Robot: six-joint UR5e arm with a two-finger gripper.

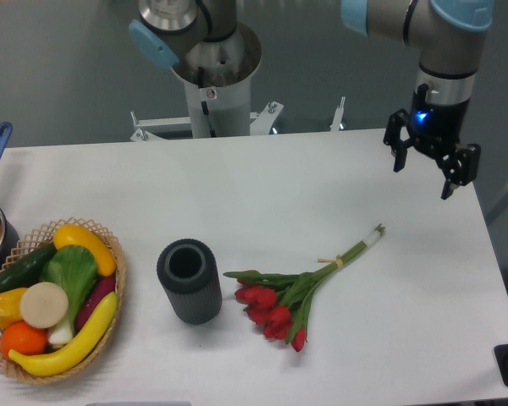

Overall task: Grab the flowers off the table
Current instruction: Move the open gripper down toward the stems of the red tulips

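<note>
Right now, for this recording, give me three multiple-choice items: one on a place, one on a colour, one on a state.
1. The flowers lie:
A. in the basket
B. on the table, right of the dark cylinder
C. in the pincer

2. The blooms are:
A. red
B. yellow
C. white

3. The pincer is:
A. shut on the stems
B. resting on the table
C. open, up over the far right corner

Answers: B, the bunch lies flat beside the cylinder; A, the heads are red; C, its fingers stand apart with nothing between them.
</note>
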